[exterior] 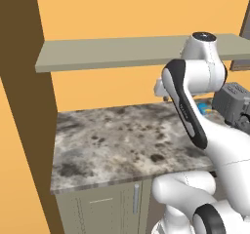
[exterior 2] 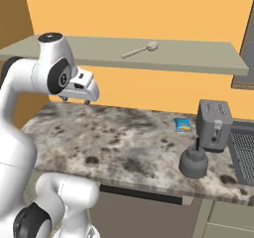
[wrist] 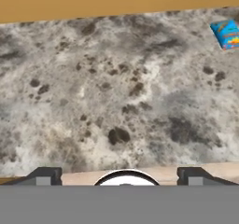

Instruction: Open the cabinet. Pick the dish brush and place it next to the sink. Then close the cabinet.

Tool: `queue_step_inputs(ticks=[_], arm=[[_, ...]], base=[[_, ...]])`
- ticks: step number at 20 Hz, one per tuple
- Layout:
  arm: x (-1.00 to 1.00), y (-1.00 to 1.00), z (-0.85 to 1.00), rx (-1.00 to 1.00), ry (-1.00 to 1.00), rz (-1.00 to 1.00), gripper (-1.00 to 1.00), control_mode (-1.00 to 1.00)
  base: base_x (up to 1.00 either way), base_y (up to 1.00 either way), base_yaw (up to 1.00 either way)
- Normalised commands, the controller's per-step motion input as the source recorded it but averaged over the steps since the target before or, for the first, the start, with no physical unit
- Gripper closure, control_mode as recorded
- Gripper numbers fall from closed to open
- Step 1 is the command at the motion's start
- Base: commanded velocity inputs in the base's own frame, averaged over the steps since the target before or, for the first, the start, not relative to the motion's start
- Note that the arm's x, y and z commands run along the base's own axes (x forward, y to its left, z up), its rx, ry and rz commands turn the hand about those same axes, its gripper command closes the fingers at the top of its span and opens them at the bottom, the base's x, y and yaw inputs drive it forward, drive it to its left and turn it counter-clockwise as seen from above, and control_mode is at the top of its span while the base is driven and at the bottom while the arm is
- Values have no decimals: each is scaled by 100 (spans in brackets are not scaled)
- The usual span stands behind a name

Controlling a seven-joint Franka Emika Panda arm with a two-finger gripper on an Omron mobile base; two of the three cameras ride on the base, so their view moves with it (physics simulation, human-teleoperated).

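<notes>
Blue-yellow packet [exterior 2: 182, 125] label unreadable, toaster [exterior 2: 214, 118] unmarked, tool [exterior 2: 75, 99] open

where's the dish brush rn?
The dish brush lies on the lower wall shelf in the right base view, above the counter, up and left of the toaster.

One dish brush [exterior 2: 141, 49] lies on the lower of two shelves [exterior 2: 198, 58]. Below that shelf, the worktop [exterior 2: 114, 143] carries one toaster [exterior 2: 214, 124], one blue-and-yellow packet [exterior 2: 182, 125] just left of the toaster, and one round grey pot-like object [exterior 2: 193, 162] in front of the toaster.
</notes>
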Motion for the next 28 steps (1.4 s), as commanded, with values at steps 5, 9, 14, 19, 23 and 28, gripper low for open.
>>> queue_step_inputs(ticks=[5,9,14,19,23,28], arm=[[-12,-6,50,1,-8,-6,-100,-100],[0,0,57,4,-11,-4,-100,-100],[0,-2,64,1,-5,0,-100,-100],[3,-14,35,1,-8,1,-100,-100],[0,-15,4,0,-17,1,-100,-100],[5,-14,0,0,-33,0,-100,-100]], base=[[0,0,0],[0,0,0],[0,0,0],[0,0,0],[0,0,0],[0,0,0]])
